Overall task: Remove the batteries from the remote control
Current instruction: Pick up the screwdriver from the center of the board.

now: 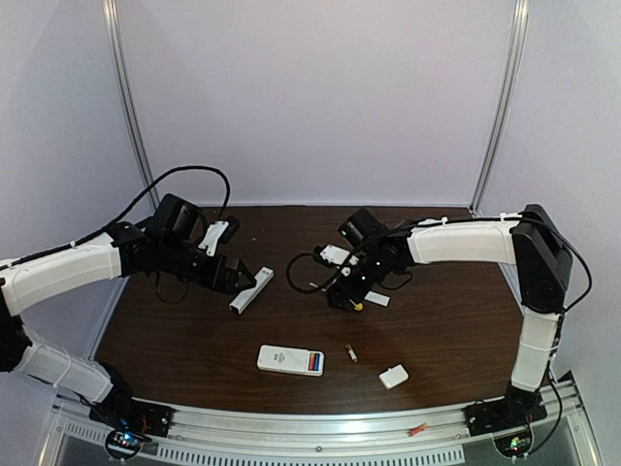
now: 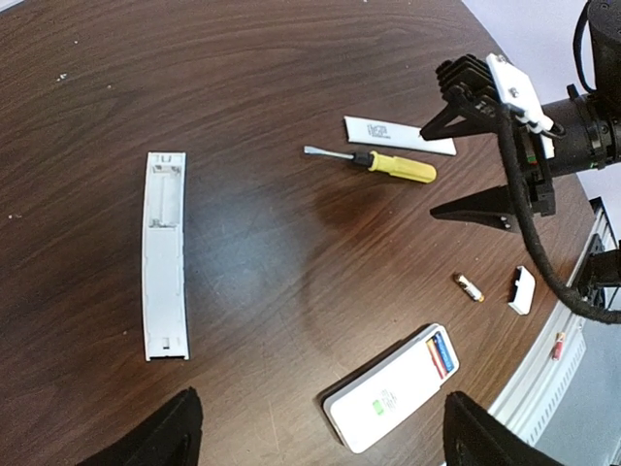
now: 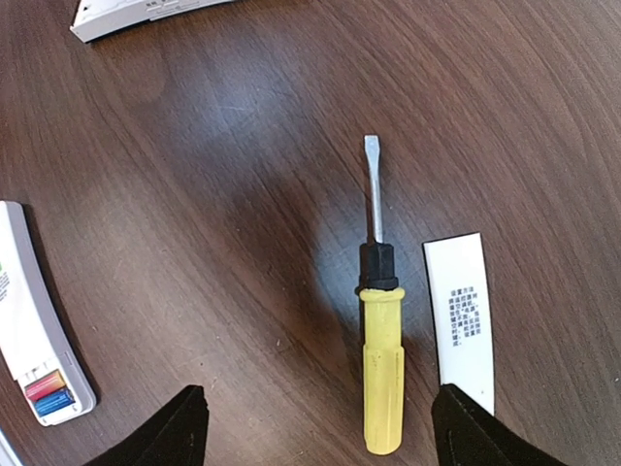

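L claw: wide, empty.
R claw: wide, over screwdriver.
Batts: red/gold/blue, in remote; loose cell at its 3 o'clock, top view.
Nearby: white cover.

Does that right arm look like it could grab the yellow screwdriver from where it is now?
Probably yes: the right gripper hangs open above the screwdriver, nothing covers it, and only a white strip lies beside its handle.
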Robot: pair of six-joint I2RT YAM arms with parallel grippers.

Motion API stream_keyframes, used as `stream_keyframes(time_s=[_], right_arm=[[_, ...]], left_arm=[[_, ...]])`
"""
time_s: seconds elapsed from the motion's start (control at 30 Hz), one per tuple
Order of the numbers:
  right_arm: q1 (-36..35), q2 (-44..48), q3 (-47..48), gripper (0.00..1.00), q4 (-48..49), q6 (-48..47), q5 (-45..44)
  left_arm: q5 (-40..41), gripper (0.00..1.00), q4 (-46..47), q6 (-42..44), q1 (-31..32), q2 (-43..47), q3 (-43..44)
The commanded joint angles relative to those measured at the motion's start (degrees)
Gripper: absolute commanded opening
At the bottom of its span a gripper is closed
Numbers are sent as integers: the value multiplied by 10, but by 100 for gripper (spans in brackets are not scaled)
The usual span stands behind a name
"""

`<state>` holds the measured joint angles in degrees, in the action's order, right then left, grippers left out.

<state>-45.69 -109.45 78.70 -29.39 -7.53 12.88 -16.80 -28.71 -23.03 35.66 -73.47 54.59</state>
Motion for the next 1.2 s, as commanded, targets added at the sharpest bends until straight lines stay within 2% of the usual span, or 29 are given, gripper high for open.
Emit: stream_keyframes(time_s=[0.0, 0.5, 0.77, 1.17], right_arm=[[-4, -16, 22, 81, -9, 5, -30], [8, -64, 45, 74, -26, -1, -48], [19, -78, 40, 67, -28, 3, -29], [22, -85, 12, 46, -24, 1, 0]], left_arm=[[-8, 87, 22, -10, -4, 18, -3], [-12, 85, 13, -25, -4, 43, -13], [-10, 85, 6, -25, -4, 44, -11], [-10, 85, 6, -24, -4, 39, -4]])
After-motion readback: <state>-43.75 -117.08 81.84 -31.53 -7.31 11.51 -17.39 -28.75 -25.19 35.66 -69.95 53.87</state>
